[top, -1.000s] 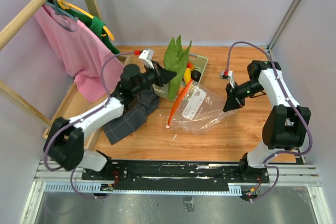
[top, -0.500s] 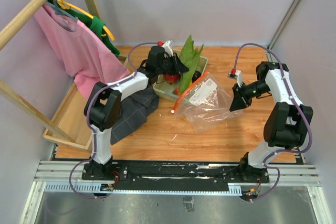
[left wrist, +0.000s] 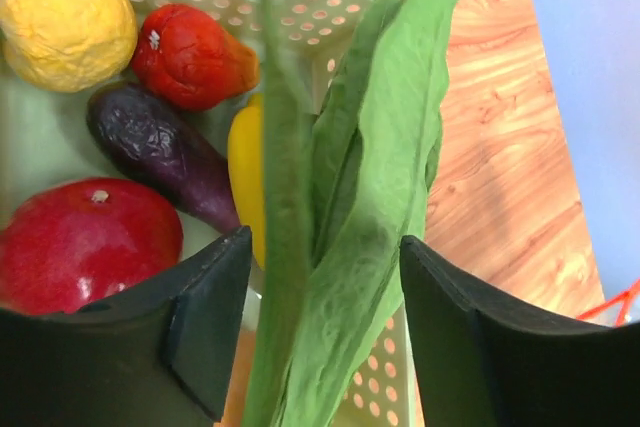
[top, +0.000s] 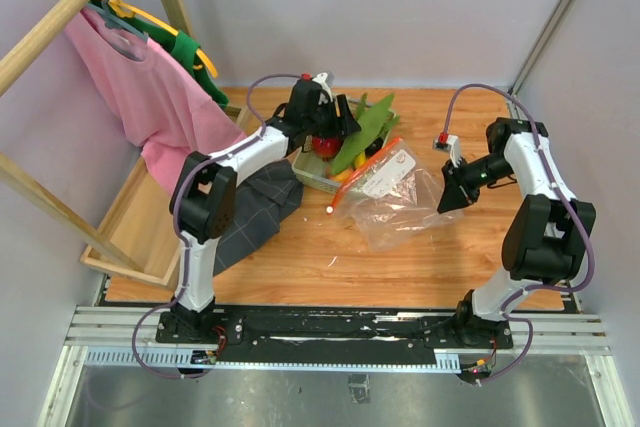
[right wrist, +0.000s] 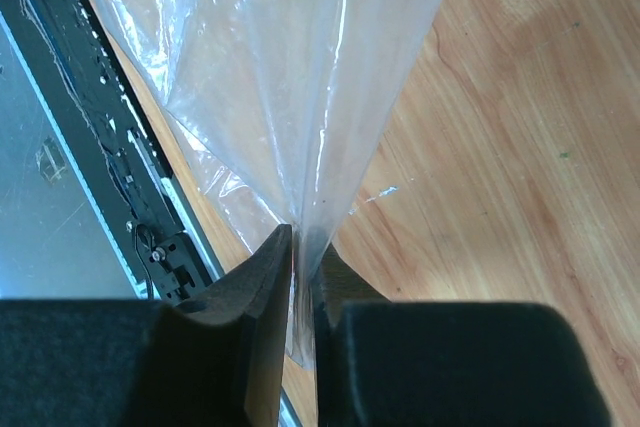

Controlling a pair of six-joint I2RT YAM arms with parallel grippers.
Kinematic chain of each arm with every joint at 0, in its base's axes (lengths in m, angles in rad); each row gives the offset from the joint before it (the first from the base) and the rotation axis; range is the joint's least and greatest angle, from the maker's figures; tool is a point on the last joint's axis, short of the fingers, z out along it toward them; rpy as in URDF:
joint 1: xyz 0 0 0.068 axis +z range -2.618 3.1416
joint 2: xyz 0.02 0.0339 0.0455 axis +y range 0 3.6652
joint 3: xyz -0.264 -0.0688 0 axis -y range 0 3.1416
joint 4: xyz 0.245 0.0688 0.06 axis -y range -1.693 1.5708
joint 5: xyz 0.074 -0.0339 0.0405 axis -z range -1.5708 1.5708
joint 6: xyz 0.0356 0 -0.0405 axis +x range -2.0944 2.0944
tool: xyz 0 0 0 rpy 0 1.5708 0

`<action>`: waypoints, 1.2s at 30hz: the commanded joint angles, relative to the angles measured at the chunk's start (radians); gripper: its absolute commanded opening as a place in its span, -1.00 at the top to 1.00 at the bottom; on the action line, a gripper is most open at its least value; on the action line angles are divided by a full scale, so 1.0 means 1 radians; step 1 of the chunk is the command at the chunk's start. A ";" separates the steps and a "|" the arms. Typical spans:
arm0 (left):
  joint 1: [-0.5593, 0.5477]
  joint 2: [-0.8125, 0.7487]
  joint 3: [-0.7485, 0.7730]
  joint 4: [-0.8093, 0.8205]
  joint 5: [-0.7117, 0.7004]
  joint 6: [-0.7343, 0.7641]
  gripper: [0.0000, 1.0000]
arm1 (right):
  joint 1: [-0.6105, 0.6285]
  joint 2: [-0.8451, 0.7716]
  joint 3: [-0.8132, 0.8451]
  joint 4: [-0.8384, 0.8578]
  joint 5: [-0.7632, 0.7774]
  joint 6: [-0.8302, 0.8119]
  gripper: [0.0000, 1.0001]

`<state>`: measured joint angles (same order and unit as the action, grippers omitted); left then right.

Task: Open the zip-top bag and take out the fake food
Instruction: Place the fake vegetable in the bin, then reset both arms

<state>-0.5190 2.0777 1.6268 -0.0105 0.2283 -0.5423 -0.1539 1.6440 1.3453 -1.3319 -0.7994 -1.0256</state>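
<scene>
Tipped lower, green leafy piece [left wrist: 372, 172] hides part of tray [left wrist: 338, 25].

Leafy piece [left wrist: 370, 147] green. Tray [left wrist: 340, 17] pale green, perforated. Round fruit [left wrist: 85, 242] red, aubergine [left wrist: 160, 152] dark purple, lemon [left wrist: 65, 22] yellow, pepper [left wrist: 195, 47] orange-red. Zip-top bag [right wrist: 250, 67] clear, strip [top: 362, 169] orange-red, label [top: 380, 179] white. Bench [left wrist: 500, 147] orange-brown, wood-grained. Cloth [top: 250, 217] dark grey, checked.

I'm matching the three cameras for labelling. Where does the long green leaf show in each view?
Top external: the green leaf lies slanted across the tray, upper middle.
Left wrist: it runs up the middle, between the left fingers.
Right wrist: not in it; only the bag and table.
Shared landmark: the wooden table, in all three.
</scene>
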 commanded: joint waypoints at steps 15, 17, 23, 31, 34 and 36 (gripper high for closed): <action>0.001 -0.674 -0.463 0.397 0.225 -0.241 -0.99 | 0.007 0.094 0.232 -0.172 0.219 -0.053 0.72; -0.012 -0.703 -0.477 0.389 0.237 -0.318 -0.99 | 0.007 0.112 0.254 -0.195 0.274 -0.052 0.72; -0.198 -0.792 -0.413 0.217 -0.002 -0.327 -0.99 | 0.010 0.152 0.321 -0.196 0.457 -0.009 0.63; -0.480 -0.815 -0.257 0.122 -0.237 -0.457 -0.99 | 0.026 0.263 0.399 -0.012 0.577 0.132 0.38; -0.554 -0.810 -0.196 0.064 -0.306 -0.498 -0.99 | 0.031 0.232 0.368 0.086 0.562 0.177 0.01; -0.589 -0.804 -0.163 0.034 -0.333 -0.522 -0.99 | 0.031 0.182 0.338 0.152 0.542 0.201 -0.37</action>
<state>-1.0500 1.2797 1.3994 0.1009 0.0200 -0.9901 -0.1371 1.8980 1.7126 -1.3056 -0.2607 -0.9051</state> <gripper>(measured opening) 0.993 0.547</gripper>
